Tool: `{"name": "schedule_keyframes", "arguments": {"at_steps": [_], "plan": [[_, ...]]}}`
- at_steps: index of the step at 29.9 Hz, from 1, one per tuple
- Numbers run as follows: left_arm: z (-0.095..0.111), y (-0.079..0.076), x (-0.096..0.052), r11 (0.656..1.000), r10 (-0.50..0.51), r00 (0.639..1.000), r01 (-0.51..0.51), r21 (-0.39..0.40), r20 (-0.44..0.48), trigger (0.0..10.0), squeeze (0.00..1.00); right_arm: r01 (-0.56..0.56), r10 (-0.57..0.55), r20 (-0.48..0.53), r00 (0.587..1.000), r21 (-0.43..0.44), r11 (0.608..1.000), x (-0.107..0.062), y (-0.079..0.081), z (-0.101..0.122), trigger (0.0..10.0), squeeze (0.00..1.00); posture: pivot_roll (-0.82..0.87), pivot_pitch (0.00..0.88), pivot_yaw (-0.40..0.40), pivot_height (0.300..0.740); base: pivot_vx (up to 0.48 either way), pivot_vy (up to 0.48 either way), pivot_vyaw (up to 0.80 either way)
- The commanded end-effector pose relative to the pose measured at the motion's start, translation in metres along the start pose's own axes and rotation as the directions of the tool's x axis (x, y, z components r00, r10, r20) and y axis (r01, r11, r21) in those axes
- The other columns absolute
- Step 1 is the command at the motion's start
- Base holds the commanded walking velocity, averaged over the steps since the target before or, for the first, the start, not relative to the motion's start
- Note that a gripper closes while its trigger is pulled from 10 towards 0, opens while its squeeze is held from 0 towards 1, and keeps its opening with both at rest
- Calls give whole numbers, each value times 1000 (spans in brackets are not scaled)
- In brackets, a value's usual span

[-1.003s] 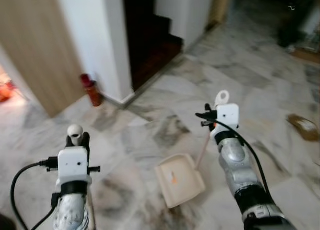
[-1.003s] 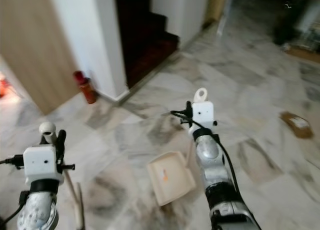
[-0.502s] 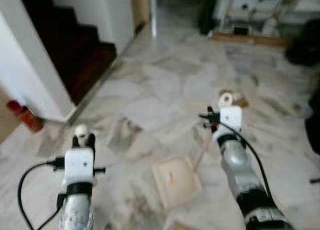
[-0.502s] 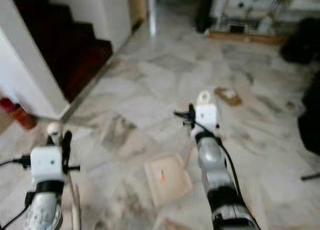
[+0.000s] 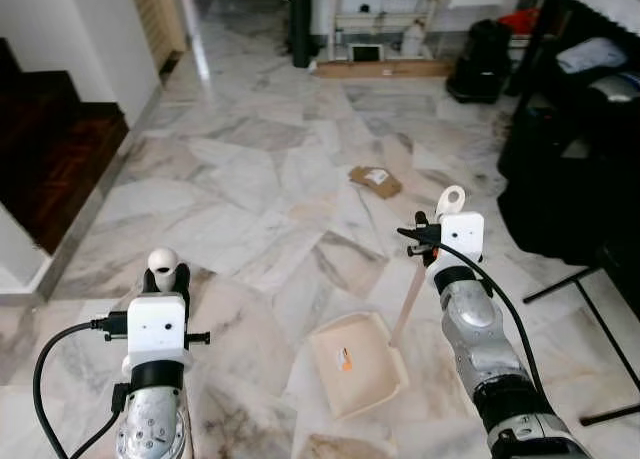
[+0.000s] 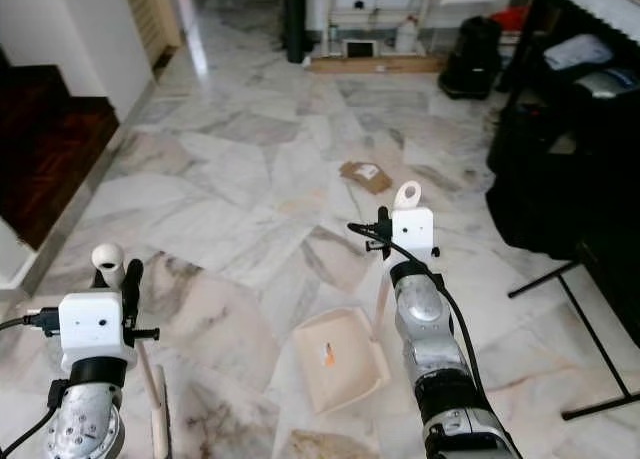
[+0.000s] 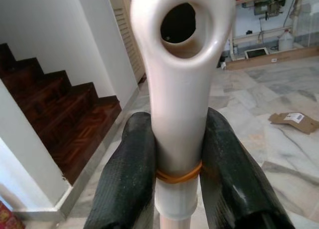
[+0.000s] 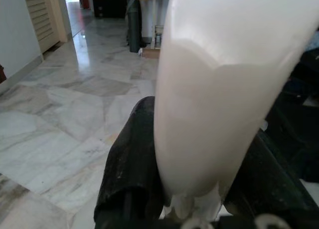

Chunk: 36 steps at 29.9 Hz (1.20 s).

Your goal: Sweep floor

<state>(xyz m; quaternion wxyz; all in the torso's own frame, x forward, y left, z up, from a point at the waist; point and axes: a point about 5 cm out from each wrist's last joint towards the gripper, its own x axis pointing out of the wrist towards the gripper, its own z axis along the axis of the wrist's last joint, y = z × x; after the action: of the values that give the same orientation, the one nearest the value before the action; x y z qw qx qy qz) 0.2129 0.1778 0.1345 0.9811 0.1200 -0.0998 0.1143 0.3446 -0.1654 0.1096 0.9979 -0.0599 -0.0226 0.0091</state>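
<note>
The left tool [image 7: 177, 174] is clenched on the broom handle [image 7: 180, 89], a cream shaft with a hanging eye at its top; the two black fingers [image 7: 127, 179] press on either side of it, just where an orange rubber band circles the shaft. From the head, that handle's rounded end [image 5: 162, 263] stands up just above the tool, and a stretch of the shaft runs down beside the arm toward the floor [image 6: 200, 179].

The right tool [image 8: 199, 189] is clenched on the dustpan handle [image 8: 219, 89], its dark fingers [image 8: 132, 159] hugging the pale shaft from both sides. The handle's loop end [image 5: 450, 195] pokes out just above this tool, and the shaft slants down and toward the left tool to the dustpan [image 5: 355, 363], which rests flat on the marble between the two arms, nearer the right one. A small orange scrap [image 5: 346, 360] lies inside the pan.

Ahead of the right tool, a flattened piece of cardboard [image 5: 376, 181] lies on the floor. Beyond the left tool, off to its outer side, dark wooden stairs [image 5: 50, 149] rise. Out past the right tool stands a black frame [image 6: 560, 279] on thin legs.
</note>
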Motion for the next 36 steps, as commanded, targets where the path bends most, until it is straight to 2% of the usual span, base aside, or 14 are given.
{"name": "schedule_keyframes", "arguments": {"at_steps": [1,3,6,10,19,28,36], "plan": [[4,6,0,1000,18,999,-18,9,28,10000,0,-12,12,98,995,1,1000,1,3,19,10000,0,-124,56,52,740,0,0,0],[5,7,-1,1000,21,999,-21,10,29,10000,0,-11,11,123,992,0,1000,-4,1,24,10000,0,-124,56,52,740,0,0,0],[4,8,0,1000,22,999,-22,11,29,10000,0,-53,63,168,984,-63,997,-13,2,31,10000,0,-148,61,61,740,0,0,0],[4,5,2,1000,12,999,-12,7,33,10000,0,-36,44,150,988,-58,998,-18,-2,26,10000,0,-148,61,61,740,0,0,0],[4,7,7,1000,-15,999,15,2,46,10000,0,14,-10,103,995,-37,999,-34,-6,14,10000,0,-193,36,116,740,0,0,0],[3,4,14,999,-36,998,36,-9,46,10000,0,26,-22,99,995,-34,999,-34,-6,15,10000,0,-204,19,119,740,0,0,0],[4,9,14,1000,13,999,-13,0,53,10000,0,-36,39,103,994,-28,999,-20,8,21,10000,0,-170,0,69,740,0,0,0]]}}
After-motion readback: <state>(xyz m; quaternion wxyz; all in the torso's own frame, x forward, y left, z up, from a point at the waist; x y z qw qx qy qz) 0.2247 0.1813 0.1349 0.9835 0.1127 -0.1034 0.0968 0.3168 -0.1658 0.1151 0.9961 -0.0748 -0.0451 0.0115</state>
